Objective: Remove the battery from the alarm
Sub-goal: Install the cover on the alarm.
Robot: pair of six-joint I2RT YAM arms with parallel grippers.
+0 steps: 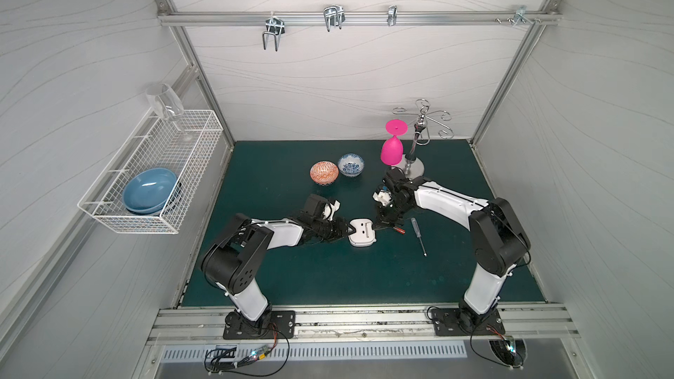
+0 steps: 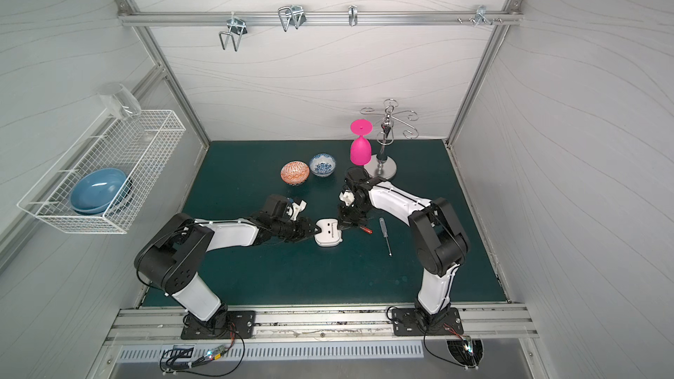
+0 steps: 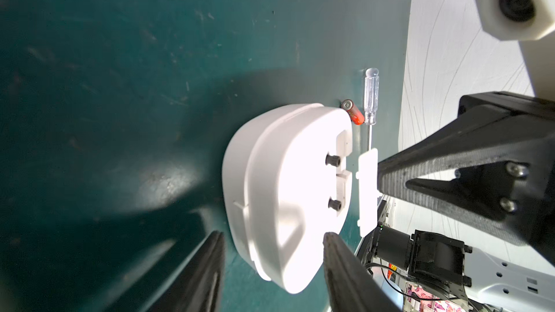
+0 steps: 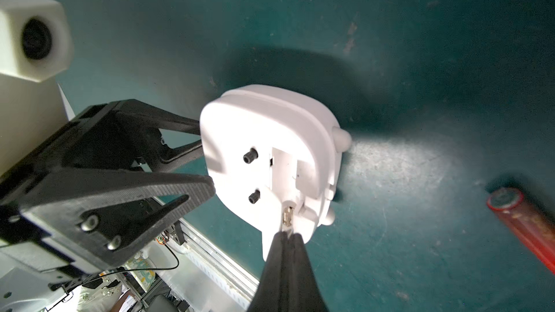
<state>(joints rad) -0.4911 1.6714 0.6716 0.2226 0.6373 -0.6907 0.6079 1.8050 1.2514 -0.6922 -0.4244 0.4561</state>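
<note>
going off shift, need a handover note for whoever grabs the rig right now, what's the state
Left gripper: shut on the alarm, which lies back up on the green mat.
Right gripper: shut, and it seems to pinch the white cover at the alarm's edge.
Battery: out of the alarm, lying on the mat between the alarm and the screwdriver, in neither gripper.
Done: cover off, battery out, recess open.
Left: probably only to set the cover down and release the alarm.
</note>
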